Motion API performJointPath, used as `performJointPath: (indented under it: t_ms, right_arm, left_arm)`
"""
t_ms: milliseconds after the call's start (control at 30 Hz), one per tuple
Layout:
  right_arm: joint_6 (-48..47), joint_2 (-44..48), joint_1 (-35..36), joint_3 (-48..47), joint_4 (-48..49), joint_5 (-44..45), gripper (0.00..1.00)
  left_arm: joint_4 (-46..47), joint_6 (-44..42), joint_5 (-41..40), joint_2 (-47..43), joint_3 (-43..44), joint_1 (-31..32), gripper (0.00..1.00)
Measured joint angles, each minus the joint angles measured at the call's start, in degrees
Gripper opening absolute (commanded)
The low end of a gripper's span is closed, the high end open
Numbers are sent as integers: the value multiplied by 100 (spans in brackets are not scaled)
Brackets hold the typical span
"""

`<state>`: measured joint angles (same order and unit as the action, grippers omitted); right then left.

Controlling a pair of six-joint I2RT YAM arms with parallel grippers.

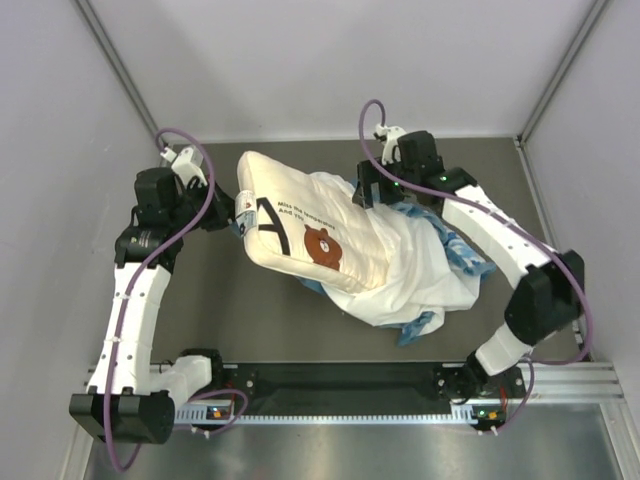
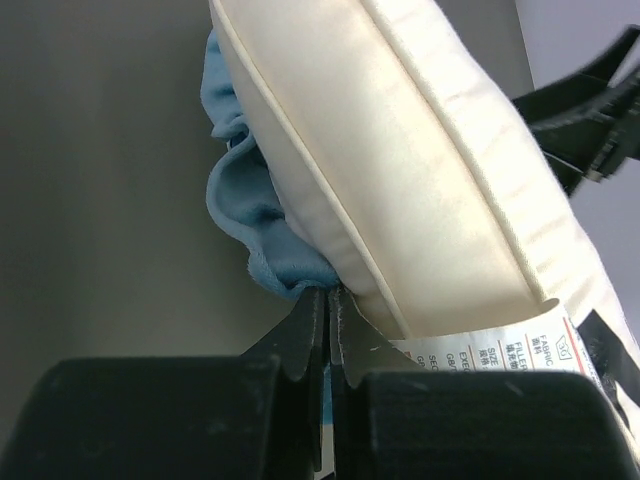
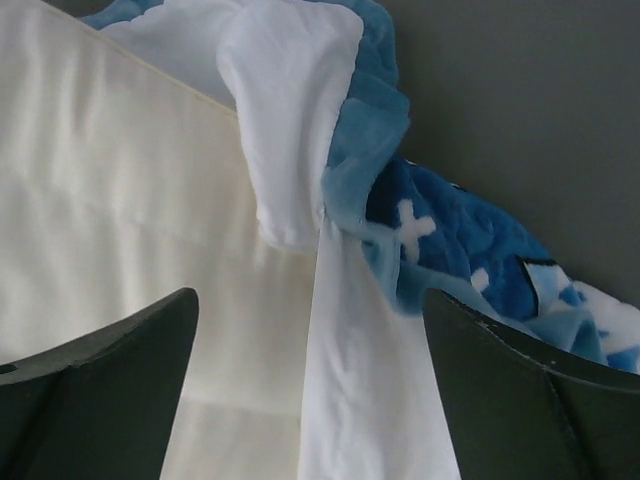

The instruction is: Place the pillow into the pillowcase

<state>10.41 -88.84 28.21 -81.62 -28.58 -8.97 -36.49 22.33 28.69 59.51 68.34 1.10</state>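
The cream pillow (image 1: 300, 215) lies slantwise across the table, its bear logo facing up. The pillowcase (image 1: 425, 275) covers the pillow's right half, white inside showing, with blue patches along its right and lower edges. My left gripper (image 1: 230, 217) is at the pillow's left end, shut on the blue ruffled edge of the pillowcase (image 2: 245, 205), right under the pillow (image 2: 420, 160) and beside its printed label (image 2: 520, 345). My right gripper (image 1: 378, 195) hangs over the far side, open. White pillowcase fabric (image 3: 365, 400) lies loose between its fingers (image 3: 110, 380), with the pillow (image 3: 110, 200) on the left.
A dark grey mat (image 1: 200, 300) covers the table between white walls. An aluminium rail (image 1: 350, 385) carrying both arm bases runs along the near edge. Purple cables loop off each arm.
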Motion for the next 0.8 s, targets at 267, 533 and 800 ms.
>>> performJointPath:
  t_ms: [267, 533, 800]
  right_arm:
    - [-208, -1290, -173, -518, 81, -592, 79]
    - [-229, -1598, -306, -590, 341, -942, 0]
    - [278, -1281, -1091, -1154, 94, -1268, 0]
  left_arm:
    - [-24, -4, -7, 0, 0, 0, 0]
    - [-212, 0, -164, 48, 61, -4, 0]
    - [-1300, -15, -761, 1001, 1720, 0, 0]
